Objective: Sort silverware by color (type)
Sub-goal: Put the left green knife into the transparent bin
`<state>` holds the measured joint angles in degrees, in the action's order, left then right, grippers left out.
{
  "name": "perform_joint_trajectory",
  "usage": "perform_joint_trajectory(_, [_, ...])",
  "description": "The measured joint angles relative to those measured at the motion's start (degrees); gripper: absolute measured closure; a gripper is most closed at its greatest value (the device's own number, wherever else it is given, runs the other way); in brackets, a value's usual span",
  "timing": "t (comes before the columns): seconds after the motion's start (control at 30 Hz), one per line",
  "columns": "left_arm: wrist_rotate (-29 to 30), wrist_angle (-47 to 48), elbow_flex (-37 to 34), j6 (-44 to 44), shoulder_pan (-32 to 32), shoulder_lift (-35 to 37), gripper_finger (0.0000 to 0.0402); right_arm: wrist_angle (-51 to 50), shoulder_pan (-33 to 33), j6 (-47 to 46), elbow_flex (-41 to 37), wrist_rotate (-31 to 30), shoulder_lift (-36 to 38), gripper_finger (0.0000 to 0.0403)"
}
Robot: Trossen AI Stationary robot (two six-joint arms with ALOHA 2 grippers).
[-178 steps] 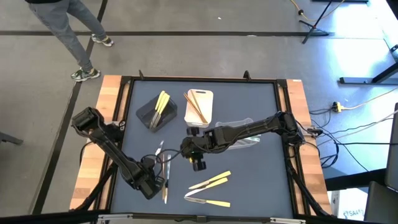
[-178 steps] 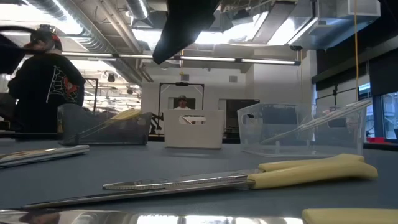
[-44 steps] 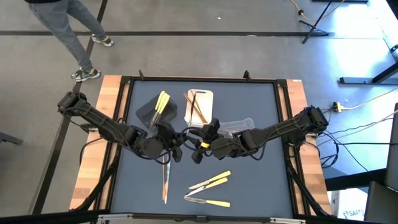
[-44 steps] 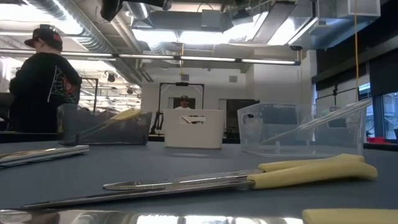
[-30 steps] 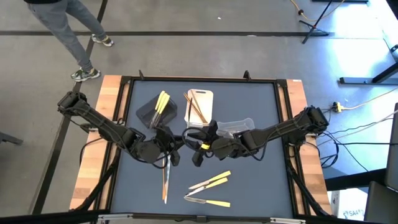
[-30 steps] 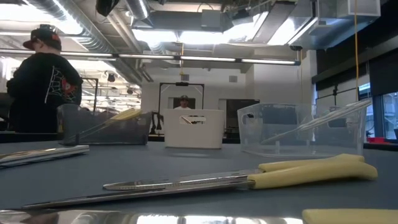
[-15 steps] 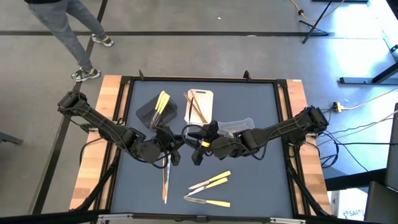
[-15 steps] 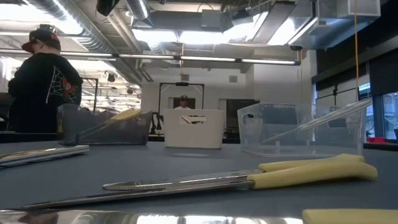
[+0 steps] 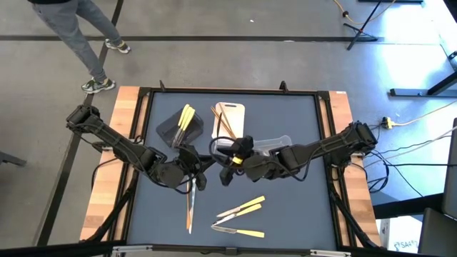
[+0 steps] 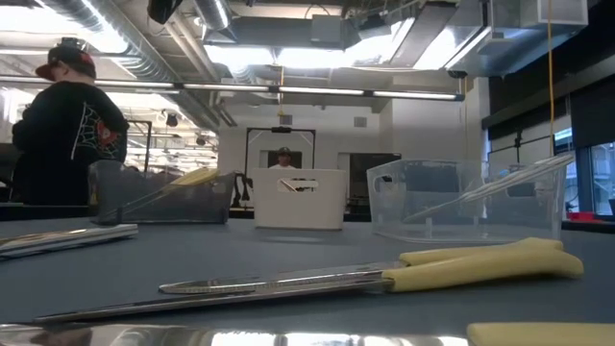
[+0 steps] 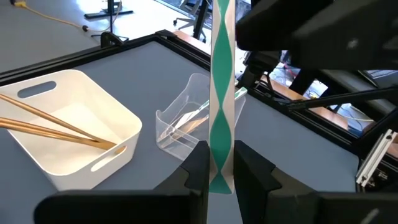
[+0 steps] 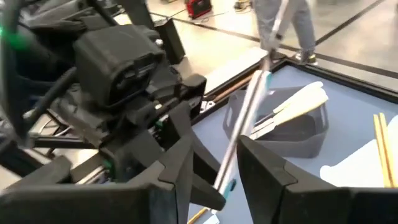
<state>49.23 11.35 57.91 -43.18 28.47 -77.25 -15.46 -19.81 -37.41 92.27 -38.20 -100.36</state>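
midair, left gripper (image 11: 221, 163) has fingers clamped on one silver utensil (image 12: 249, 115), right gripper's still part open around it; no writing readable.

Both arms were dark and jointed; the left gripper (image 11: 217, 171) and right gripper (image 12: 214, 165) had black, angular fingers; black cables trailed alongside.

Both arms crowd mid-table; the table's (image 9: 300, 214) front corner seems open.
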Motion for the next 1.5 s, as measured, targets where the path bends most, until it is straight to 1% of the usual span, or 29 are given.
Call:
perform_joint_trajectory(0.17, [0.2, 0.0, 0.0, 0.1, 0.0, 0.0, 0.0359, -2.2, 0.0, -3.1, 0.0, -2.3, 0.0, 0.0285])
perform_joint_trajectory(0.23, [0.2, 0.1, 0.0, 0.2, 0.0, 0.0, 0.0359, -2.4, 0.0, -4.2, 0.0, -2.3, 0.0, 0.0285])
perform_joint_trajectory(0.73, [0.2, 0.1, 0.0, 0.3, -0.1, 0.0, 0.0359, -1.1, 0.0, -4.3, 0.0, -2.4, 0.0, 0.0285])
perform_joint_trajectory(0.87, [0.2, 0.1, 0.0, 0.3, -0.1, 0.0, 0.0359, -1.0, 0.0, -4.3, -0.1, -3.7, -1.3, 0.0285])
perform_joint_trajectory(1.1, [0.2, 1.6, 0.0, -0.1, -0.1, 0.0, 0.0359, 0.6, 0.4, -4.1, -0.1, -3.0, -2.2, 0.0285])
perform_joint_trajectory(1.3, [-2.2, 1.7, 0.0, 0.5, -0.1, 0.0, 0.0359, 0.4, 0.4, -3.7, -0.1, -1.9, -2.2, 0.0285])
perform_joint_trajectory(1.5, [-3.3, 1.8, 0.0, 3.3, 0.1, 0.0, 0.0359, 0.4, 1.2, -3.7, -0.1, -0.3, -2.2, 0.0285])
